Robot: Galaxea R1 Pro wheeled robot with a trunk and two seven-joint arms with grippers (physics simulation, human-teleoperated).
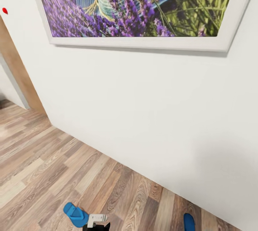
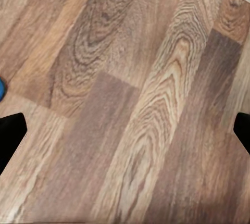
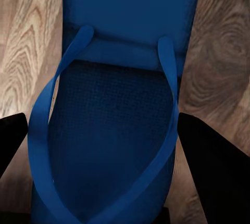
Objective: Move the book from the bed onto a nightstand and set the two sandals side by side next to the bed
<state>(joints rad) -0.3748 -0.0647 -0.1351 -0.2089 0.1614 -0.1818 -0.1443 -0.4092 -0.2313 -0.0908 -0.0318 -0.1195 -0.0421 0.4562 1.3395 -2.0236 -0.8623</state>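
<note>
A white wall (image 1: 143, 109) is taking up most of the head view; below it, one blue sandal is lying on the wood floor (image 1: 43, 173), well apart from the one in the right gripper, so pairing remains. The right gripper (image 3: 104, 130) is holding one sandal (image 3: 112, 130), jaws closed on its sides; the left gripper (image 2: 125, 130) is spread, grasping nothing.

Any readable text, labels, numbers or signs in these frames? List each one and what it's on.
None readable.
Framed lavender picture on the white wall: flowers, no lettering.
Blue sandal between the right hand's fingers: no brand or size mark visible.
Second blue sandal on the wood floor: no markings visible.
Small red mark high on the wall: too small to tell what it is.
</note>
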